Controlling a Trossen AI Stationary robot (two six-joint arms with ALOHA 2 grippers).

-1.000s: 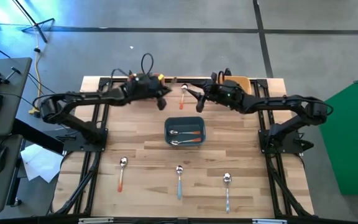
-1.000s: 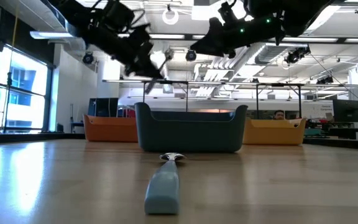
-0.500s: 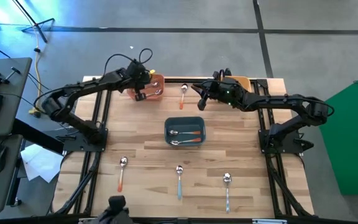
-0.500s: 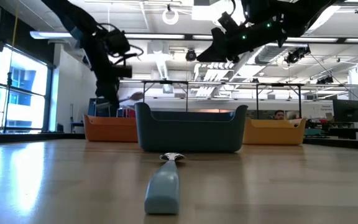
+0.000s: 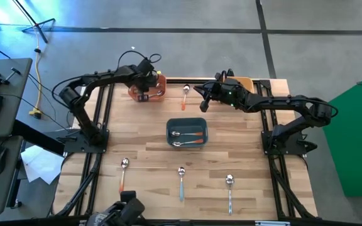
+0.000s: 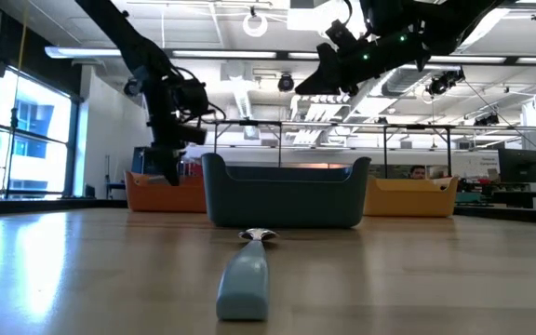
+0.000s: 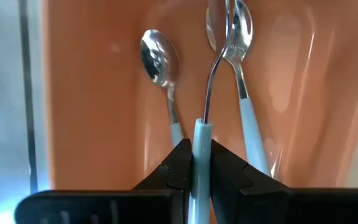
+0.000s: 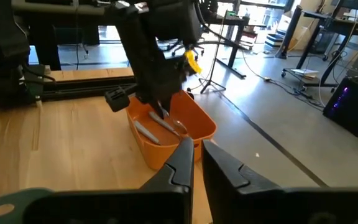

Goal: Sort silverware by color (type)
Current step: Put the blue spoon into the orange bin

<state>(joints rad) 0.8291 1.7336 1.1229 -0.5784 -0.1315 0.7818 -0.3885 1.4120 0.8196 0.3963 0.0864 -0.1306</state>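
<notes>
Meanwhile, change since half a second ago: the left arm has drawn its elbow in and the left gripper [image 5: 144,90] now hangs lower, right over the orange bin [image 5: 158,94] at the table's far left; the right arm has not moved.
Left gripper: clamped on the light blue handle of a held spoon [image 7: 207,93], fingers [image 7: 178,163] pressed to either side of it.
Held spoon's axis: in the left wrist view it runs straight out from the fingers, metal bowl leading into the orange bin, handle end back between the fingers.
Spoons in the orange bin: two blue-handled spoons [image 7: 161,74] lie on its floor, roughly parallel to the held one, bowls toward the same end.
Right gripper [image 5: 202,99]: raised over the far edge of the table, beside the yellow bin [image 5: 246,82], its fingers [image 8: 180,160] almost together with only a thin gap and nothing between them.
Far orange spoon [image 5: 185,95]: lies between the two grippers, bowl toward the far edge.
Dark blue bin [image 5: 187,122]: mid-table, holding two spoons [image 5: 187,137] laid crosswise, bowls to the left.
Near row: an orange-handled spoon [image 5: 123,174], a blue-handled spoon [image 5: 181,182] and a silver spoon [image 5: 229,192] lie well apart, each lengthwise, bowl toward the far side and handle toward the near edge.
</notes>
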